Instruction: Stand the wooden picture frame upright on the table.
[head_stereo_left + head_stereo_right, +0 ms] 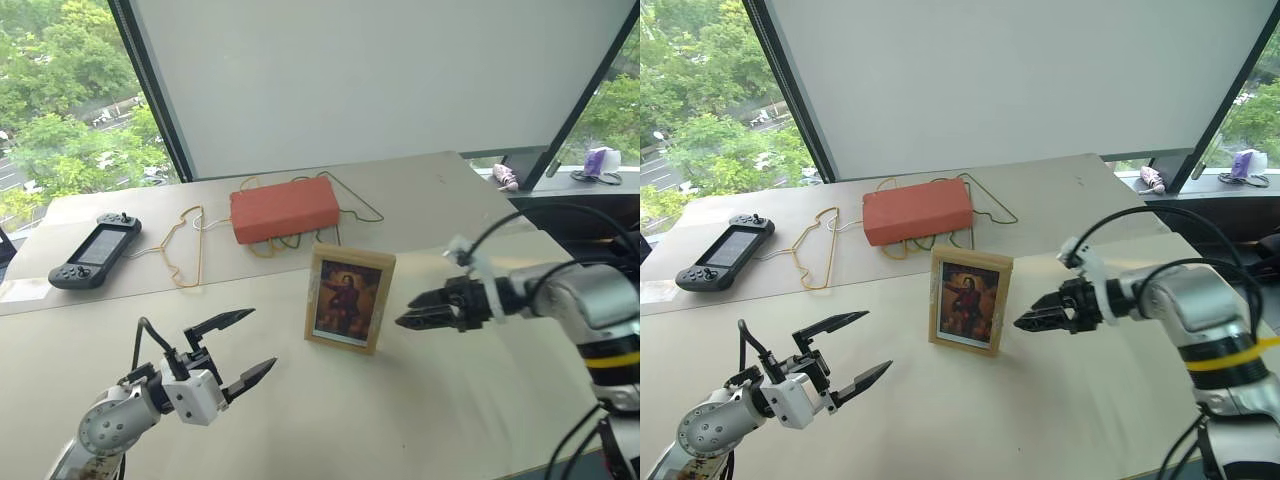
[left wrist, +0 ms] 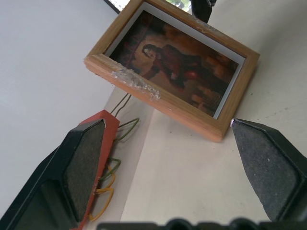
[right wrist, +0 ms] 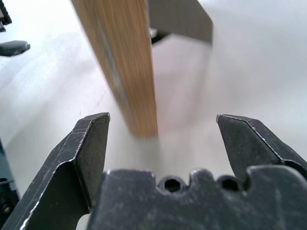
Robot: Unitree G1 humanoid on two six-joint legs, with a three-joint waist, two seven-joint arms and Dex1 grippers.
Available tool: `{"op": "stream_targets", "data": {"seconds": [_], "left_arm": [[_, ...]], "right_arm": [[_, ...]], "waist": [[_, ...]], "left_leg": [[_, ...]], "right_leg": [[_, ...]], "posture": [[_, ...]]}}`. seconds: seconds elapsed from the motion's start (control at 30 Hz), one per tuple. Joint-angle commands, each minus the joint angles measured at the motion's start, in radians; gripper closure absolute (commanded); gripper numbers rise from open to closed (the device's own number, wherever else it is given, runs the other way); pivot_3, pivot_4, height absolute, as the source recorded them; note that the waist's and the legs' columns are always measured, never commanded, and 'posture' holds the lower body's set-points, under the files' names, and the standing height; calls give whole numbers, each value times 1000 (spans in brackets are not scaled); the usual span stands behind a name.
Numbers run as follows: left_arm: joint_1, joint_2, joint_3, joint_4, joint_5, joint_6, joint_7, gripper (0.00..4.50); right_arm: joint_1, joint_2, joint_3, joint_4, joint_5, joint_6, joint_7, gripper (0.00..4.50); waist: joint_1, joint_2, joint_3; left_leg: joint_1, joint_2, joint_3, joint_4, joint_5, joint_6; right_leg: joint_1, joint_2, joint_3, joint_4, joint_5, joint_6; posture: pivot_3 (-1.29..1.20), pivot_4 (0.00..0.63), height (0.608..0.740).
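Observation:
The wooden picture frame (image 1: 349, 300) stands upright near the middle of the table (image 1: 430, 420), its dark portrait facing me. In the right wrist view I see the frame's side edge (image 3: 122, 62) and its fold-out stand (image 3: 180, 19) behind it. My right gripper (image 1: 400, 320) hovers just to the right of the frame, apart from it, jaws open and empty. My left gripper (image 1: 262, 338) is at the lower left, open and empty, pointing toward the frame (image 2: 177, 67) from some distance.
An orange-red brick-shaped box (image 1: 284, 208) lies behind the frame on tangled wire hangers (image 1: 185, 250). A black handheld game console (image 1: 95, 252) sits at the far left. A window and white blind run along the table's far edge.

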Motion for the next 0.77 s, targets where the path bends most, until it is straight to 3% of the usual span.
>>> {"op": "stream_targets", "data": {"seconds": [0.03,0.1,0.27,0.37,0.5,0.77], "left_arm": [[43,-12,22,-66,-67,99,3,0],[95,-46,21,-156,-160,328,54,0],[79,-198,28,-324,-287,785,271,0],[27,-291,44,-358,-293,957,393,0],[-7,-376,70,-319,-272,1051,484,0],[-78,-435,124,-169,-207,991,531,0]], "right_arm": [[116,-42,-109,-154,-2,-53,-58,353],[227,33,-163,-232,-110,-144,-254,353],[413,453,-227,-447,-337,-292,-812,353],[508,619,-203,-531,-475,-398,-1010,353],[580,710,-142,-497,-558,-574,-1095,353],[622,701,-148,-362,-620,-715,-1091,353]], "waist": [[0,0,0],[-2,-1,0],[8,-4,0],[25,-2,0],[18,-4,-1],[12,-3,-1]], "left_leg": [[0,0,0,0,0,0],[1,0,1,0,0,0],[3,0,2,0,-1,2],[9,1,2,1,0,0],[12,0,2,4,0,0],[15,2,3,-1,0,0]], "right_leg": [[0,0,0,0,0,0],[1,0,0,1,0,0],[10,0,2,3,0,1],[11,1,2,5,1,1],[13,1,3,4,4,0],[14,3,3,2,2,-3]], "posture": [[0,150,740],[0,150,740],[0,150,740],[0,150,740],[0,150,740],[0,150,740]]}}
